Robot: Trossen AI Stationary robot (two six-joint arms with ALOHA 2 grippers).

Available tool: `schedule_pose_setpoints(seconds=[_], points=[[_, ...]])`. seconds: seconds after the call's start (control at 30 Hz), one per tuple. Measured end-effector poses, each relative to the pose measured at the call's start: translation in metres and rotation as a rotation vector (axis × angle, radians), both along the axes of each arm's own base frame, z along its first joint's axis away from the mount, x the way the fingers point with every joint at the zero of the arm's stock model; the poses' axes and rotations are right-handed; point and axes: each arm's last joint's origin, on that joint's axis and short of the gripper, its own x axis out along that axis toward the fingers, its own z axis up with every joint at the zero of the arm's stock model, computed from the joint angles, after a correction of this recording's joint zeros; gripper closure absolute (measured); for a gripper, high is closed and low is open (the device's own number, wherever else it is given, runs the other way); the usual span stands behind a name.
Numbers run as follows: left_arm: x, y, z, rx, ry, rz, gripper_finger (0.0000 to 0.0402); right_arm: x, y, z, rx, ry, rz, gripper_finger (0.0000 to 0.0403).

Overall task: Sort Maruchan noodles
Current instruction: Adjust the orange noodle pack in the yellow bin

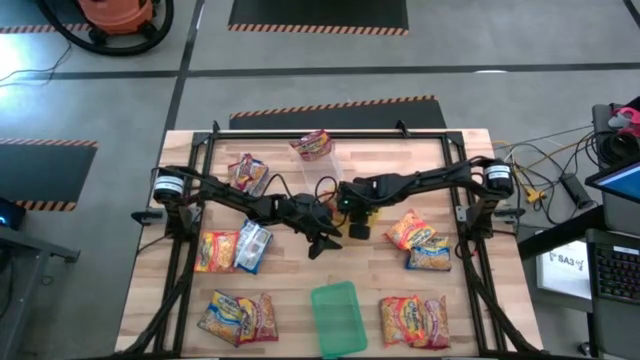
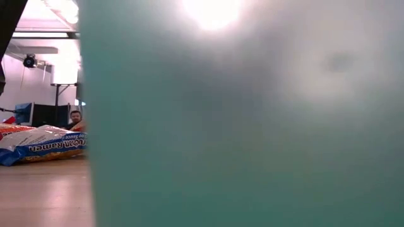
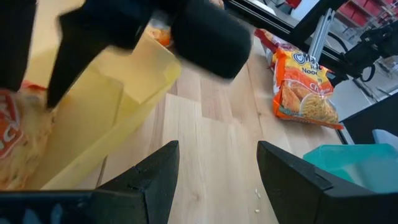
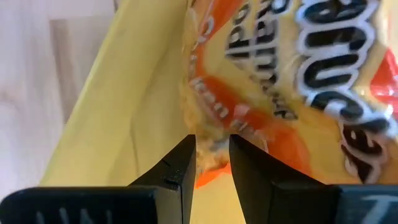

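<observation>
While both arms meet over the middle of the wooden table (image 1: pixel 300 275), the right gripper (image 4: pixel 211 163) reaches into the yellow tray (image 4: pixel 130 106), its fingers pinched on the edge of an orange ramen packet (image 4: pixel 280 81) lying there. The left gripper (image 3: pixel 214 168) hovers just beside that tray with its fingers apart and nothing between them. Other Maruchan packets lie scattered: a pair (image 1: pixel 238 316) near the front left corner, two (image 1: pixel 232 250) on the left, two (image 1: pixel 247 172) further back, one (image 1: pixel 312 144) in the clear tray at the rear, two (image 1: pixel 420 240) on the right and a pair (image 1: pixel 414 320) front right. A green tray (image 1: pixel 336 318) sits at the front edge between them.
</observation>
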Motion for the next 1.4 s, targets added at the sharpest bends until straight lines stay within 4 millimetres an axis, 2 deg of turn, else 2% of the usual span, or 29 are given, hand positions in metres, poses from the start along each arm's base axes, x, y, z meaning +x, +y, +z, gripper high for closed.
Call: schedule_pose_setpoints(seconds=[0.2,0.33,0.4,0.5,0.73,0.83,0.97,1.17,1.4], points=[[0.000,0.000,0.000,0.005,0.000,-0.003,0.0203,-0.021,0.003,0.029,0.030,0.100,0.001,0.0316],[0.000,0.000,0.000,0.007,0.000,-0.003,0.0203,-0.027,0.008,0.052,0.165,0.012,0.047,0.0304],[0.000,0.000,0.000,0.006,0.001,-0.003,0.0203,-0.032,0.013,0.059,0.237,0.012,0.091,0.0292],[0.000,0.000,0.000,0.006,0.001,-0.004,0.0203,-0.041,0.022,0.062,0.222,0.067,0.177,0.0273],[0.000,0.000,0.000,0.006,0.001,-0.004,0.0203,-0.042,0.043,0.050,0.030,0.135,0.470,0.0234],[0.000,0.000,0.000,0.000,0.001,0.000,0.0203,-0.038,0.045,0.044,-0.073,0.167,0.504,0.0227],[-0.001,-0.001,0.003,-0.010,-0.002,0.002,0.0203,-0.036,0.045,0.033,-0.070,0.208,0.541,0.0226],[-0.004,-0.007,0.018,-0.023,-0.032,-0.007,0.0203,-0.031,0.046,0.018,-0.068,0.253,0.551,0.0248],[-0.020,-0.013,0.041,0.021,0.014,-0.031,0.0203,-0.028,0.046,0.015,-0.059,0.243,0.507,0.0312]])
